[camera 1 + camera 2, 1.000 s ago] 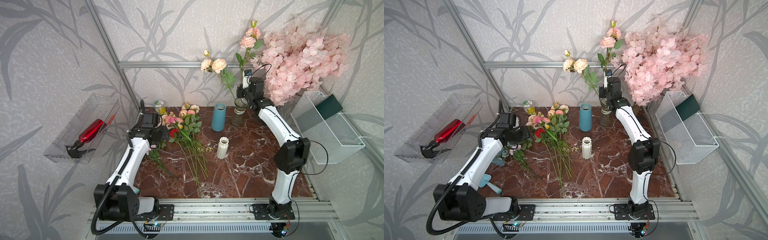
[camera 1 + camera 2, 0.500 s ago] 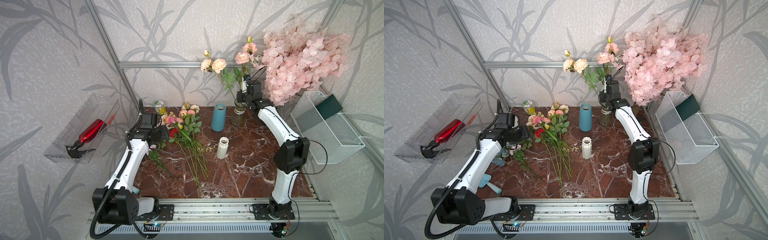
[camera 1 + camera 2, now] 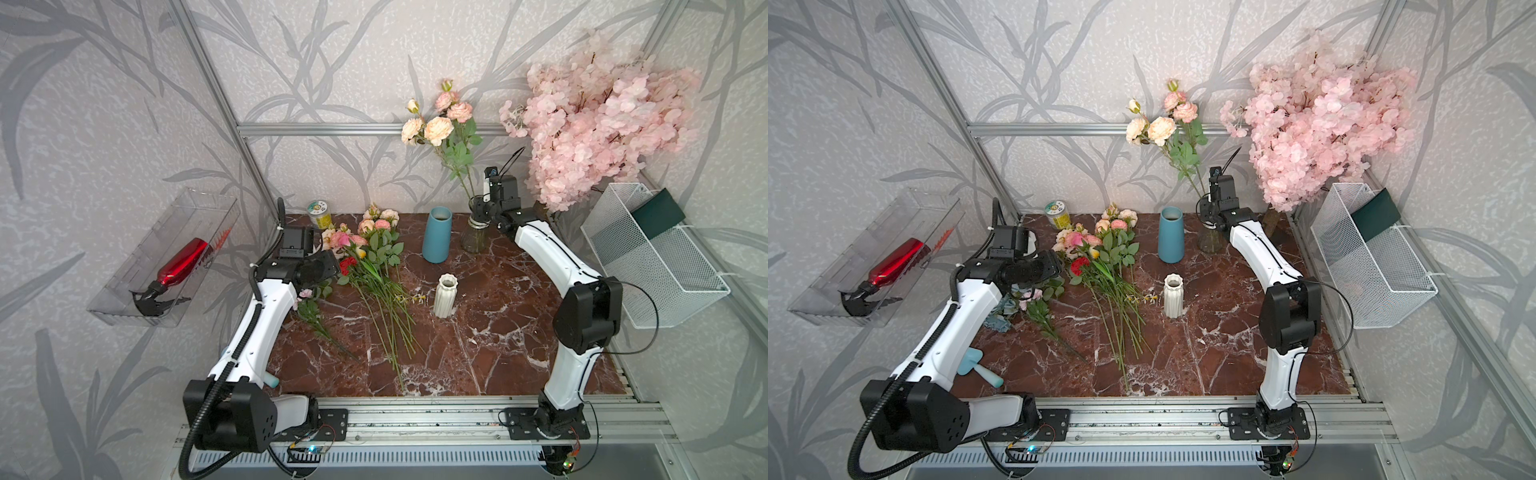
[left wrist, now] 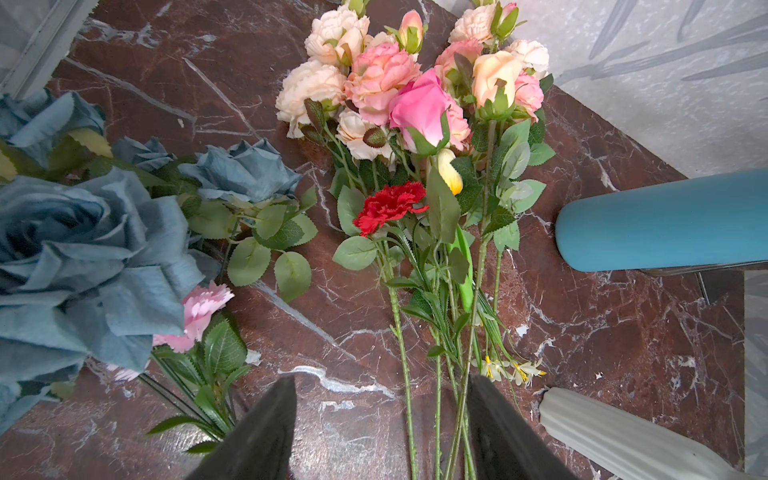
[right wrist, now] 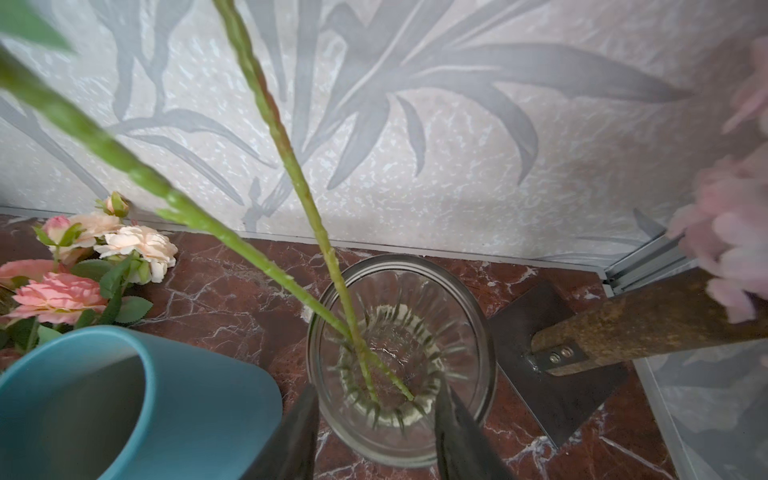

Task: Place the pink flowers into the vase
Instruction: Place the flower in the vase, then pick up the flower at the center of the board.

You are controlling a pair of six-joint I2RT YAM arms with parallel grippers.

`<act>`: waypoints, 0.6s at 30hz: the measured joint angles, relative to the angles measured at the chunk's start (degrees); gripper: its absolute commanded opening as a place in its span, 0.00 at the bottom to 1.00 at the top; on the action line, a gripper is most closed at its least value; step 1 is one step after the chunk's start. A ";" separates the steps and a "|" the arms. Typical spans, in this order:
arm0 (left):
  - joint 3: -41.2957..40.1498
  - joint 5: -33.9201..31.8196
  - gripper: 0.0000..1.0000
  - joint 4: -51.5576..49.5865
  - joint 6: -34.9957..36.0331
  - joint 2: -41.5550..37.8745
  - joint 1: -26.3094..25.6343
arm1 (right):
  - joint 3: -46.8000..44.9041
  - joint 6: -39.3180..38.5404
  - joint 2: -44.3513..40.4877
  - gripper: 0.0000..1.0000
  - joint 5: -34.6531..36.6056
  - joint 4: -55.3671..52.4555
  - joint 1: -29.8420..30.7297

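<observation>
Two sprays of pink flowers (image 3: 441,124) (image 3: 1161,124) stand in the clear glass vase (image 3: 473,237) (image 3: 1209,242) at the back, their green stems (image 5: 291,166) reaching its bottom. My right gripper (image 3: 482,206) (image 5: 376,395) hangs just above the vase's rim (image 5: 401,266), open, with nothing between its fingers. More pink flowers (image 3: 365,232) (image 4: 382,79) lie in a bunch on the marble table. My left gripper (image 3: 328,266) (image 4: 382,382) is open above that bunch's stems, which pass beside one finger (image 4: 494,415).
A blue vase (image 3: 436,235) stands left of the glass one, with a white ribbed vase (image 3: 445,295) nearer the front. A pale-pink blossom tree (image 3: 594,120) and a wire basket (image 3: 652,266) fill the right. Dusty-blue flowers (image 4: 83,232) lie under my left arm.
My right gripper has opened and let go of the spray's stem. That spray has sunk and leaned left, next to the other one in the vase. The left arm barely moved.
</observation>
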 measured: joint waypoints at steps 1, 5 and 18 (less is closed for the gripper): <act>0.00 0.11 0.66 0.07 0.00 0.00 0.00 | 0.00 0.00 -1.49 0.47 0.20 0.02 0.20; 0.00 0.11 0.66 0.04 0.00 0.11 -0.28 | -0.07 -0.07 -8.66 0.47 1.51 -0.04 1.44; 0.00 -2.71 0.62 -0.76 -7.50 6.60 -14.19 | -15.98 3.23 -28.00 0.46 3.43 -4.90 15.50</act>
